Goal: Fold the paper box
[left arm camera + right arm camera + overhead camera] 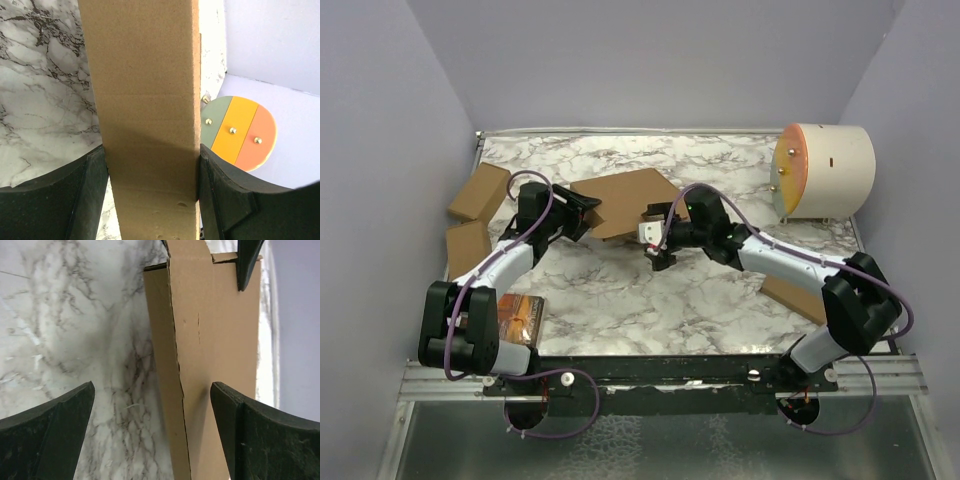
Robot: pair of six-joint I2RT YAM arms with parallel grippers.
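The paper box [625,200] is a partly folded brown cardboard mailer held up above the marble table [650,300], at centre back. My left gripper [582,212] is at the box's left end. In the left wrist view it [152,165] is shut on an upright cardboard panel of the box [145,75], with both fingers pressed against the panel's edges. My right gripper [655,240] is at the box's near right corner. In the right wrist view it [152,400] stands wide open astride a raised edge of the box [215,330], and neither finger presses on it.
Two smaller cardboard boxes [480,192] [468,248] lie at the far left. A cream cylinder with an orange end [825,170] sits at the back right, its striped face [240,132] visible past the left gripper. A flat cardboard piece [790,297] lies under the right arm.
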